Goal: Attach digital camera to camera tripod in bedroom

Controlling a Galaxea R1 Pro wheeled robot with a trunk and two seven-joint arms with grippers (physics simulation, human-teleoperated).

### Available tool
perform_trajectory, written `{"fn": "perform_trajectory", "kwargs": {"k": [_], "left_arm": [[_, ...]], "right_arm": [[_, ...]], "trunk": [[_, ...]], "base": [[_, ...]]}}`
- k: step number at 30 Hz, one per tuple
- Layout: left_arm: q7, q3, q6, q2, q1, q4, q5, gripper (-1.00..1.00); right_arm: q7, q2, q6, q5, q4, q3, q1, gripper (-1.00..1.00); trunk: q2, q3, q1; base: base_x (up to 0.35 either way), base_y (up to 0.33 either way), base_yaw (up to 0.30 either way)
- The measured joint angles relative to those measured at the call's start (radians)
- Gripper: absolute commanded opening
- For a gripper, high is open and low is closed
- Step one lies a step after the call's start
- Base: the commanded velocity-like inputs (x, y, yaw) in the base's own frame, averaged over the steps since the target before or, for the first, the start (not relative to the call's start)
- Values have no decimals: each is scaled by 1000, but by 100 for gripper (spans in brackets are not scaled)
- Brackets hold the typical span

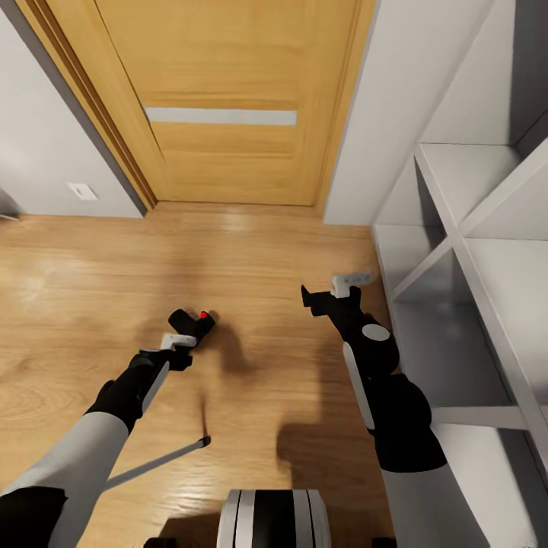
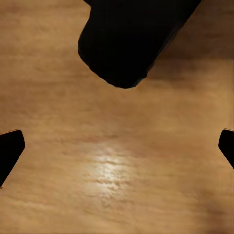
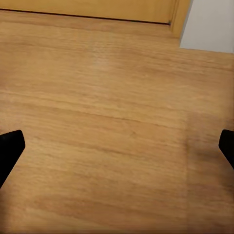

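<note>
A: Where is the digital camera (image 1: 196,320)?
B: Over the wood floor (image 1: 251,251), just beyond the left gripper (image 1: 180,342); whether it is grasped is unclear.
A: Right gripper (image 1: 320,295)?
B: Fingers apart, empty

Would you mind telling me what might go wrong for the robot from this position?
The digital camera sits beyond the open left gripper, not between its fingertips, so closing now may miss or nudge it. A thin silver rod, probably a tripod leg, slants near the robot's base; driving forward could knock it.
</note>
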Motion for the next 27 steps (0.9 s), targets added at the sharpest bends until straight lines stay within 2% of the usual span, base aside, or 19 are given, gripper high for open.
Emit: {"fn": "perform_trajectory", "kwargs": {"k": [2, 11, 27], "left_arm": [[0, 0, 0, -5, 0, -10, 0, 100], [0, -1, 2, -12, 0, -68, 3, 100], [0, -1, 8, -12, 0, -73, 4, 100]], "right_arm": [[1, 0, -1, 0, 9, 0, 0, 100], [1, 0, -1, 1, 28, 0, 0, 100], [1, 0, -3, 0, 30, 0, 0, 100]], "trunk": [[0, -8, 1], [-1, -8, 1], [-1, -8, 1]], "base": [[0, 0, 0], [0, 0, 0], [0, 0, 0]]}}
